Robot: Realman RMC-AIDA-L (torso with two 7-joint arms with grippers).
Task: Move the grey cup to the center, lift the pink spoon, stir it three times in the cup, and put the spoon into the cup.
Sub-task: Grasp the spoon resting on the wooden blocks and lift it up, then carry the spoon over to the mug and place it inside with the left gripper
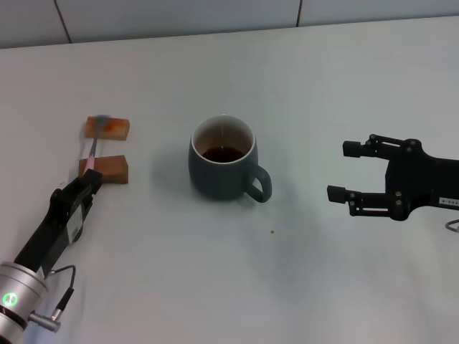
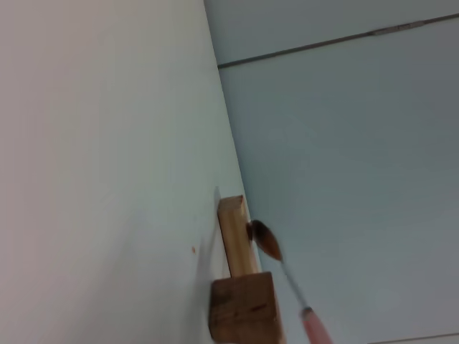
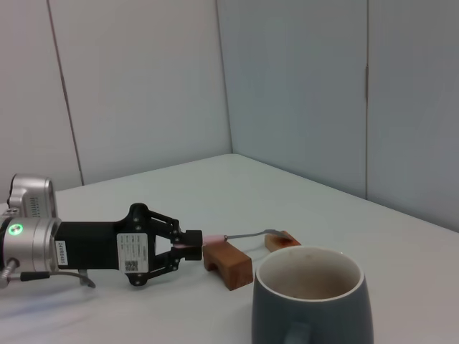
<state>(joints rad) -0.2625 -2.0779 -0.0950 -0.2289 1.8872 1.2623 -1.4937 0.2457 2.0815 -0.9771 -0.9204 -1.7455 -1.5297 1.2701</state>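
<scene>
Two hands: left hand point(image 1: 92, 180) sat at the lower left of the head view, right hand point(image 1: 343, 172) at the right edge, only the right one well apart from everything.
Spoon position: pink spoon point(image 1: 95, 150) lay bridged across two wooden blocks point(image 1: 107, 127) at the left of the head view, bowl on the far block, pink handle end over the near block point(image 1: 107, 169), stem clear of the worktop point(image 1: 229, 272) between them.
Spoon handling: judged light, slim and stiff; the metal stem would likely be slippery, so the pink handle end was the better place to grip. A thin handle could pivot between the pads if pinched off-centre.
Left hand state: in the right wrist view its fingertips point(image 3: 192, 236) appeared closed onto the pink handle end, just beside the near block; the spoon rested level on the blocks, not yet lifted.
Right hand state: fingers point(image 1: 353, 149) spread wide, holding nothing and touching nothing.
Cup position: grey cup point(image 1: 222, 158) stood upright near the centre of the head view, loop handle pointing toward the lower right, dark liquid in the bottom.
Cup handling: judged heavy for its size, rigid, glazed and smooth, breakable, and able to spill if knocked.
Stirring caution: the spoon looked longer than the cup's width, so a grip high on the handle would keep the fingertips off the rim.
</scene>
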